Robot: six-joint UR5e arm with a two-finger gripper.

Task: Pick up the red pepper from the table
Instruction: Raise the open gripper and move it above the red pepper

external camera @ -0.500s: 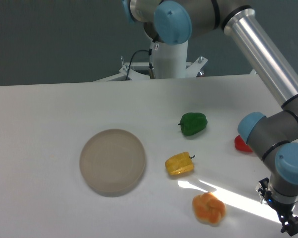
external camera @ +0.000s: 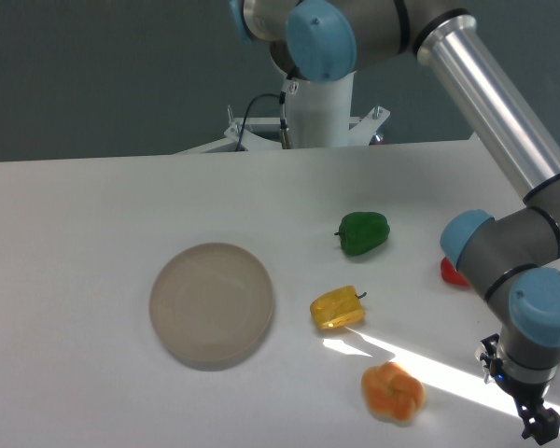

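The gripper hangs low at the table's near right corner. Behind it, the arm's own elbow joint covers most of the red pepper. To its left a knotted bread roll sits near; open tabletop lies between them.

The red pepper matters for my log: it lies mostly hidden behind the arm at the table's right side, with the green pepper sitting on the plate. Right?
Not quite. The camera view shows the green pepper on the bare table, right of the plate, not on it. The red pepper is indeed mostly hidden behind the arm.
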